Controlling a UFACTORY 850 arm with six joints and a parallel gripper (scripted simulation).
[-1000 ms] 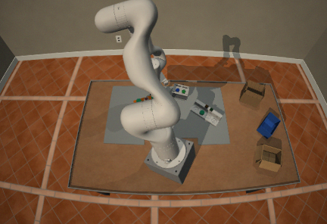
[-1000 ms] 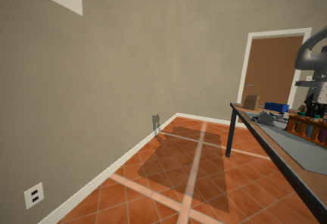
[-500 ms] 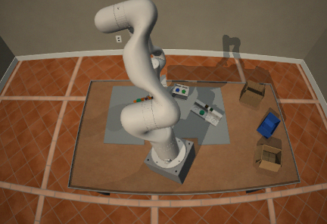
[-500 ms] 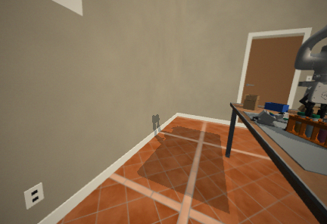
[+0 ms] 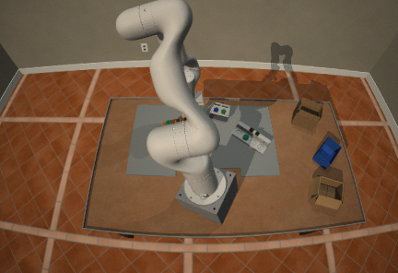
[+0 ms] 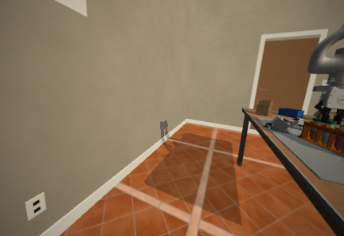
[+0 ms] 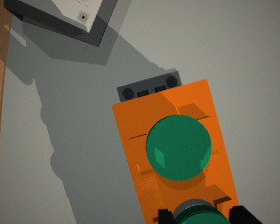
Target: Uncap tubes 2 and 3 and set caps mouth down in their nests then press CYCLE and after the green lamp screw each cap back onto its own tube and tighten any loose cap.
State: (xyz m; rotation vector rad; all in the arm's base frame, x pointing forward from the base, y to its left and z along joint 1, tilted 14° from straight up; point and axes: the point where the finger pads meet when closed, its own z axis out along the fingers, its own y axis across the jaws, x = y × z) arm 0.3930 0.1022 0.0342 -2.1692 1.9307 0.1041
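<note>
The top view looks down steeply from high, taking in the whole table point(image 5: 115, 205). The exterior view sits a little above table height, facing along the wall, the table's edge point(image 6: 287, 165) at right. The wrist view looks straight down, close over the orange rack point(image 7: 136, 145), which the exterior view shares point(image 6: 318, 135).
</note>
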